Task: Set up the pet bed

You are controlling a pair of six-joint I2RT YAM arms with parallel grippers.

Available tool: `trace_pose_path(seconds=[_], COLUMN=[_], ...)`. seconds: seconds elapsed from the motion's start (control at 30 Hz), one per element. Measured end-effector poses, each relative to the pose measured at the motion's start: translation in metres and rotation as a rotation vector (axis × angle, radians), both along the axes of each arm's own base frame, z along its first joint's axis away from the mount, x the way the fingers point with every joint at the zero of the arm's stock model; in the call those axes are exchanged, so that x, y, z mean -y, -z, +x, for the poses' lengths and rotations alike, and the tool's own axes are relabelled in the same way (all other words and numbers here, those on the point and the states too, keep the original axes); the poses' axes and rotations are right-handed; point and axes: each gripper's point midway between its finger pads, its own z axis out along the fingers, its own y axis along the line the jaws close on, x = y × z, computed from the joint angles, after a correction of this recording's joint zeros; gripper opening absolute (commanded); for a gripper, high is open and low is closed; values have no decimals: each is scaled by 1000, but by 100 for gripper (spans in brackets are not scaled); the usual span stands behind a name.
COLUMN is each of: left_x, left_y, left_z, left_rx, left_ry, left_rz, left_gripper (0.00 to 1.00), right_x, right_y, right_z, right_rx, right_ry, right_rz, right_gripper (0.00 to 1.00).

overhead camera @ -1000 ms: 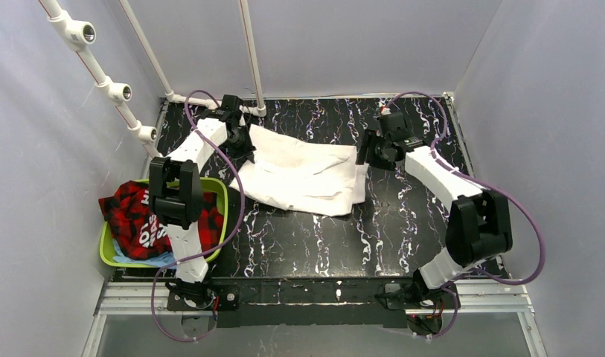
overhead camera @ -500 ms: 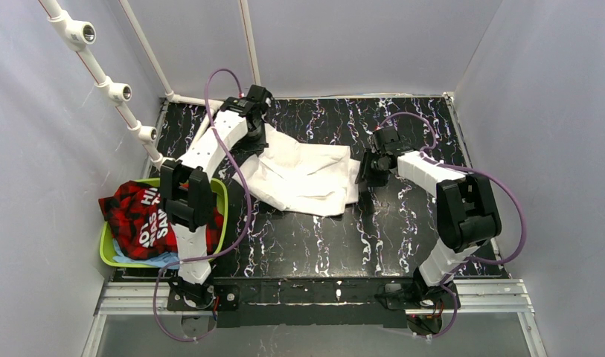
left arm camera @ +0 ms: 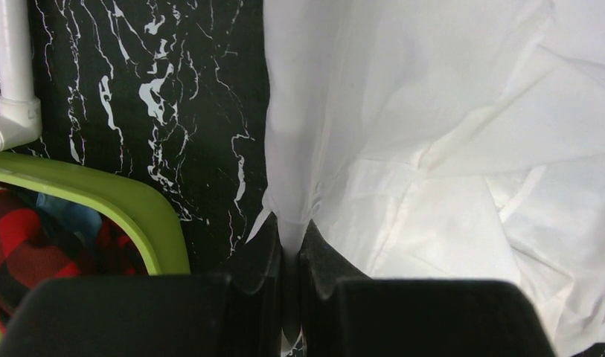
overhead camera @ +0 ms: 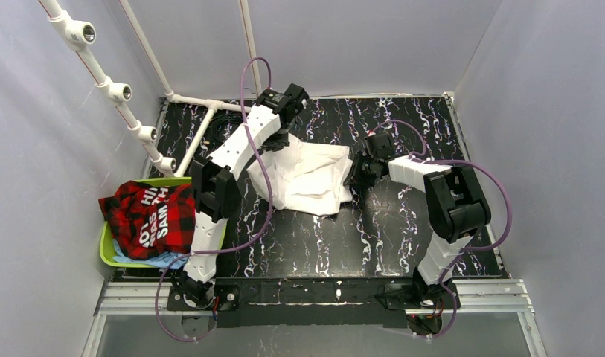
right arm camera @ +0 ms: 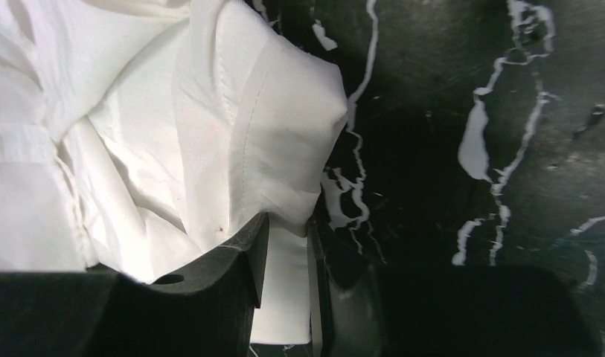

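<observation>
Left hand [left arm camera: 288,239] and right hand [right arm camera: 286,239] clamp the white sheet [overhead camera: 310,178]; lettering on plaid cloth [overhead camera: 146,216] partly legible.

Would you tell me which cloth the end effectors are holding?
The white cloth, pinched by the left end effector and the right end effector; the plaid cloth lies in the green bin.
</observation>
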Motion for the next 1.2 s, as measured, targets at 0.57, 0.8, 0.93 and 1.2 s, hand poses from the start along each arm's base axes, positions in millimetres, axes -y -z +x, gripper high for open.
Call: trace_pose_path(seconds=[0.57, 0.8, 0.93, 1.2], left_x=[160, 195, 186, 133], left_y=[41, 46, -4, -37], left_z=[-55, -86, -64, -50], left_rx=[-122, -207, -69, 71], left_ry=[116, 227, 286, 271], left_rz=[-542, -826, -914, -905], left_gripper=[60, 63, 63, 62], right_x=[-26, -21, -5, -1], right_y=[-1, -2, -6, -61], right_z=[0, -14, -33, -29], right_rx=[33, 34, 14, 167], right_ry=[73, 88, 109, 21], right_rz=[127, 127, 62, 49], right_gripper=[35, 41, 60, 80])
